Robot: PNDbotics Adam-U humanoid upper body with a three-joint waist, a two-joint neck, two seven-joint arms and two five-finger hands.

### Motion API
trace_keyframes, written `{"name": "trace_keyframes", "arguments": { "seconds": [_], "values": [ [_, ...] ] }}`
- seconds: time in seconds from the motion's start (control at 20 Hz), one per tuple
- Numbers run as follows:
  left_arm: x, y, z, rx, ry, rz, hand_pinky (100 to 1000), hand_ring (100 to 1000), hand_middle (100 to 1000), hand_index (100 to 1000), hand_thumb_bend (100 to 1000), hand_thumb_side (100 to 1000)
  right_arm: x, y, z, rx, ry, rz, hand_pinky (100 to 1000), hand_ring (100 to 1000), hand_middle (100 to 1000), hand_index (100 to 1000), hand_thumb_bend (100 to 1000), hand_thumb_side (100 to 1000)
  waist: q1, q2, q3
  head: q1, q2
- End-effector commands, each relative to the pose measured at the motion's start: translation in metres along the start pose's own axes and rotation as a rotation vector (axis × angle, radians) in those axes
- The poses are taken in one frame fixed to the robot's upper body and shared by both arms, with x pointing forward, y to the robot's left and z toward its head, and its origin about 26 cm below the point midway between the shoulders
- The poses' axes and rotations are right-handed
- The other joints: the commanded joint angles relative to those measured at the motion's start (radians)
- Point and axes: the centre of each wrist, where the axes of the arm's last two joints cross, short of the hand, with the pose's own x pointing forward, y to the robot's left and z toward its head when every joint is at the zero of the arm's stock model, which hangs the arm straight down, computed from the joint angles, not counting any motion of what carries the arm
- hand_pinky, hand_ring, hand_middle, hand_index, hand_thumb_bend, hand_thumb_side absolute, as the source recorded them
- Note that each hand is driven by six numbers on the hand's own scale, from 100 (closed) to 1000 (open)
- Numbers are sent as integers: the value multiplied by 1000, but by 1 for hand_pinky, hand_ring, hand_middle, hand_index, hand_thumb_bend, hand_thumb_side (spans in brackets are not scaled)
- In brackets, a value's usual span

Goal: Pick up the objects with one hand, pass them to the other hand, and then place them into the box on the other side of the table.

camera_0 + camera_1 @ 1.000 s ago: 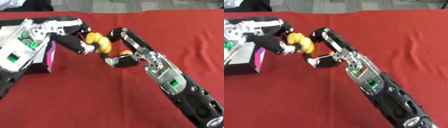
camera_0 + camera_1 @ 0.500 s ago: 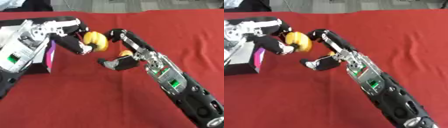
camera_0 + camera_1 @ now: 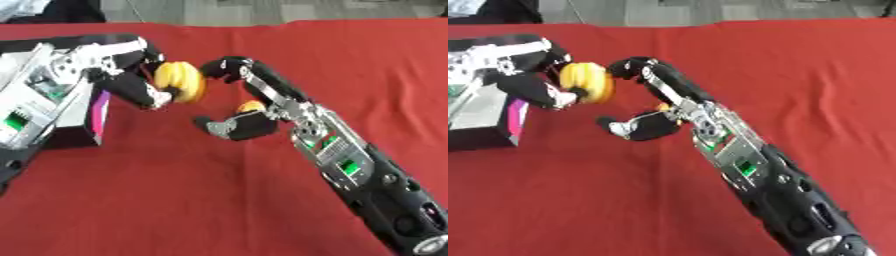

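Note:
A yellow, ribbed, rounded object (image 3: 180, 81) hangs above the red table (image 3: 350, 55), held in the curled fingers of my left hand (image 3: 133, 89), which comes in from the left. My right hand (image 3: 269, 100) is just to its right, open. Its fingers (image 3: 224, 67) sit close to the object's right side and its thumb (image 3: 229, 127) points left, lower down. A small orange-yellow thing (image 3: 251, 105) shows by the right palm; I cannot make out what it is.
A black box with a magenta side (image 3: 99, 112) stands at the left edge, partly covered by my left forearm (image 3: 35, 95). My right forearm (image 3: 367, 175) runs diagonally down to the lower right corner.
My right hand has opened and let go of the yellow object, its thumb dropping away. My left hand now holds the object alone and has drawn it slightly left.

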Motion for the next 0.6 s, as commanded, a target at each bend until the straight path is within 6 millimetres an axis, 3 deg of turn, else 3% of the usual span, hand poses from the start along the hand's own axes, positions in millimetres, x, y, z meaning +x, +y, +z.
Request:
{"name": "trace_keyframes", "arguments": {
  "seconds": [0.05, 0.3, 0.6],
  "values": [
    [-5, 19, 17, 86, 30, -9, 728, 707, 476, 433, 100, 100, 5, -12, 0, -30, -13, 23, 795, 821, 754, 837, 428, 315, 10, -18, 1, 2, 6],
    [-27, 32, 32, 209, 102, 23, 727, 705, 472, 432, 100, 100, 5, -16, 2, -46, -5, 26, 793, 819, 753, 834, 432, 303, 8, -18, 3, 14, 6],
    [-63, 47, 45, 334, 225, 74, 729, 706, 473, 433, 100, 100, 5, -22, 4, -60, 0, 24, 791, 814, 747, 826, 426, 299, 6, -16, 6, 67, 6]
  ]
}}
